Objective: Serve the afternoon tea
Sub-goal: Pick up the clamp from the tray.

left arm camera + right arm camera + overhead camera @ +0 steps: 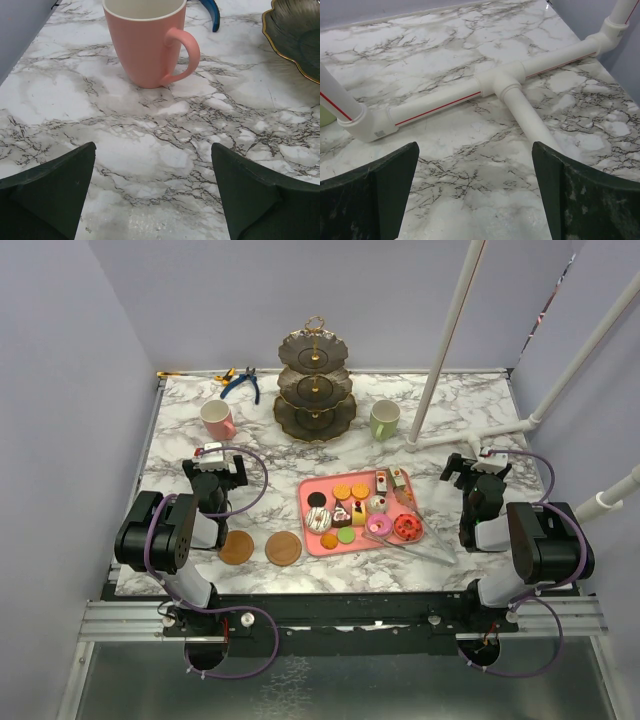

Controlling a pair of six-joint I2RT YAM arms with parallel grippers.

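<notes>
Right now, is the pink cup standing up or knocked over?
Standing up: the pink cup rests on its base on the marble table, with its opening on top.

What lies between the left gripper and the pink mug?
Nothing: only bare marble table separates the open left gripper from the pink mug, clearest in the left wrist view.

Top view high, looking down, wrist views low, facing forward, left shares pink mug [145,45]
</notes>
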